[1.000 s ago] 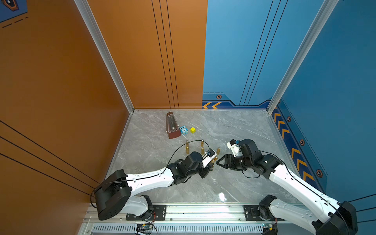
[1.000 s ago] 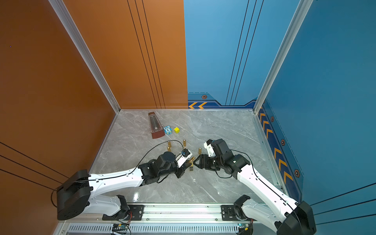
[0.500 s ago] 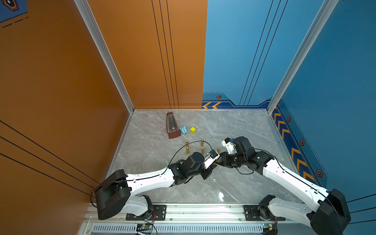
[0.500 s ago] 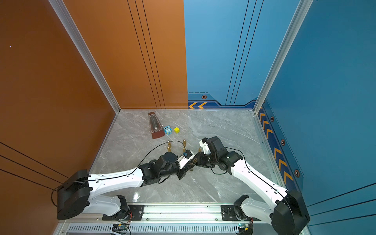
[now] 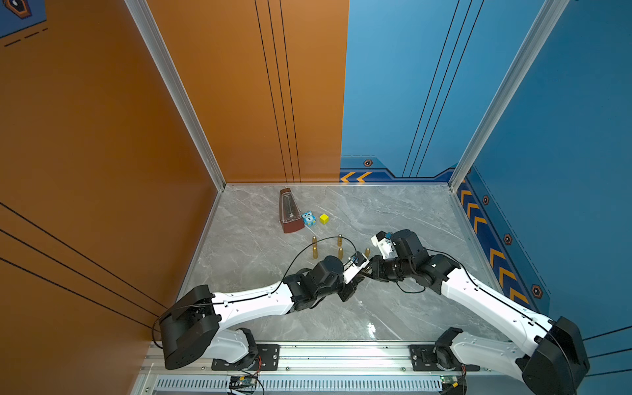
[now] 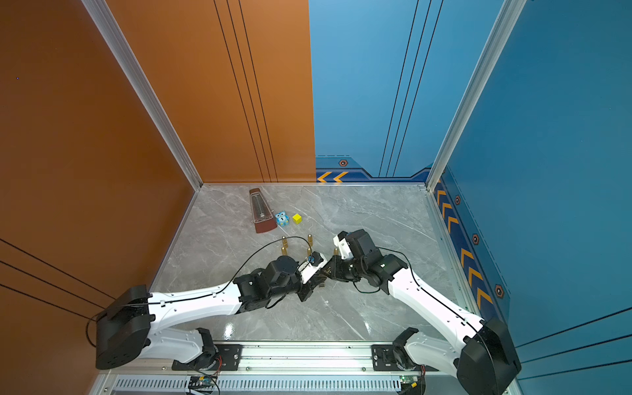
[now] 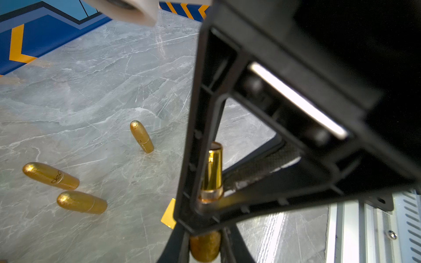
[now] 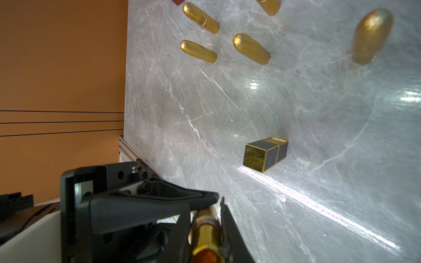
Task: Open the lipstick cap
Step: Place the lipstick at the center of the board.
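The two grippers meet tip to tip over the middle of the marble floor in both top views. My left gripper (image 5: pixel 359 275) (image 7: pixel 205 236) is shut on the glittery gold end (image 7: pixel 205 249) of a lipstick. The lipstick's shiny gold tube (image 7: pixel 211 173) sticks out beyond it. My right gripper (image 6: pixel 327 271) (image 8: pixel 206 210) is shut on that tube (image 8: pixel 205 230), and its black frame fills much of the left wrist view. I cannot tell which held part is the cap. The arms hide the lipstick in both top views.
Several gold bullet-shaped lipsticks (image 5: pixel 314 252) stand just beyond the grippers, one (image 5: pixel 367 252) close to the right wrist. A black and gold box (image 8: pixel 265 154) lies beneath them. A brown metronome (image 5: pixel 290 212), blue owl toy (image 5: pixel 309 219) and yellow cube (image 5: pixel 324 219) sit farther back.
The right arm has swung left to the left gripper and its jaws have gone from open to shut on the lipstick's tube. The left gripper has held still, shut.
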Controlling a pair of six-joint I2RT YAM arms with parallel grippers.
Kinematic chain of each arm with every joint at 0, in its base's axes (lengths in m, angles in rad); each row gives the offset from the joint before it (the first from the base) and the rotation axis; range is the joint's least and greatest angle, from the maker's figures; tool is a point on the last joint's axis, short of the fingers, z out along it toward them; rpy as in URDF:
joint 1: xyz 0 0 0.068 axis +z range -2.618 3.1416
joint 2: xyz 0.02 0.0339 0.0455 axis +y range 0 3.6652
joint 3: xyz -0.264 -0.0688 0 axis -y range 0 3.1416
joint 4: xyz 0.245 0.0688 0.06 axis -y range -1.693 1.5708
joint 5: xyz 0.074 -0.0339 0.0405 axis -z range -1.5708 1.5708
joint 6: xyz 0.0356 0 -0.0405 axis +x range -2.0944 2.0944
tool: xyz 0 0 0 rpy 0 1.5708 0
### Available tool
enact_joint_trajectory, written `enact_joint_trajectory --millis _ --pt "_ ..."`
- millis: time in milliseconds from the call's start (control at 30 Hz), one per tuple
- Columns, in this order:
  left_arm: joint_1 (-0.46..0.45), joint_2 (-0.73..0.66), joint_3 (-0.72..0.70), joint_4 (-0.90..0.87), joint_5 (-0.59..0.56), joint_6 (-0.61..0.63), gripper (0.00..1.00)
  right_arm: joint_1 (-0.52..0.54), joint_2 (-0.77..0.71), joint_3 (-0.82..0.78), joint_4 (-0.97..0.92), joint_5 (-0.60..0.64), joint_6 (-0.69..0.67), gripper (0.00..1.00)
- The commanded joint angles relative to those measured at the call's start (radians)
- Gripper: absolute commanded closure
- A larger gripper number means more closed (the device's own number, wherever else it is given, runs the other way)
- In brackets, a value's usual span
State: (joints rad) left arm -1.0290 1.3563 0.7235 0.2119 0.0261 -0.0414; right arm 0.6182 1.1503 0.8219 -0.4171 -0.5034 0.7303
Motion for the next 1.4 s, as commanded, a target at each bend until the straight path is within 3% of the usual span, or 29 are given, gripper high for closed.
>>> enact_joint_trajectory --millis 0,67,233,333,533,667,933,1367 --pt "-0.009 0.002 0.035 -0.005 -0.043 0.014 1.0 0.009 -0.01 0.018 -0.027 0.038 -0.029 0.84" --pt "-0.009 0.002 0.036 -0.006 -0.044 0.014 1.0 0.01 -0.01 0.027 -0.037 0.053 -0.032 0.84" --pt "-0.01 -0.012 0.023 -0.005 -0.057 0.018 0.54 0.006 -0.027 0.069 -0.112 0.163 -0.069 0.85" --pt "-0.009 -0.031 0.007 -0.006 -0.067 0.011 0.37 0.001 -0.035 0.095 -0.171 0.259 -0.097 0.85" --pt "-0.007 -0.038 -0.006 -0.005 -0.133 -0.058 0.15 -0.015 -0.036 0.071 -0.22 0.53 -0.151 0.85" --pt "-0.008 -0.017 0.002 -0.005 -0.181 -0.108 0.02 -0.019 -0.005 0.031 -0.181 0.621 -0.165 0.85" --pt "-0.008 0.014 0.026 -0.005 -0.228 -0.146 0.01 -0.031 0.06 -0.109 0.025 0.687 -0.182 0.86" --pt "-0.006 0.048 0.05 -0.003 -0.234 -0.158 0.01 -0.07 0.193 -0.167 0.199 0.742 -0.22 0.85"
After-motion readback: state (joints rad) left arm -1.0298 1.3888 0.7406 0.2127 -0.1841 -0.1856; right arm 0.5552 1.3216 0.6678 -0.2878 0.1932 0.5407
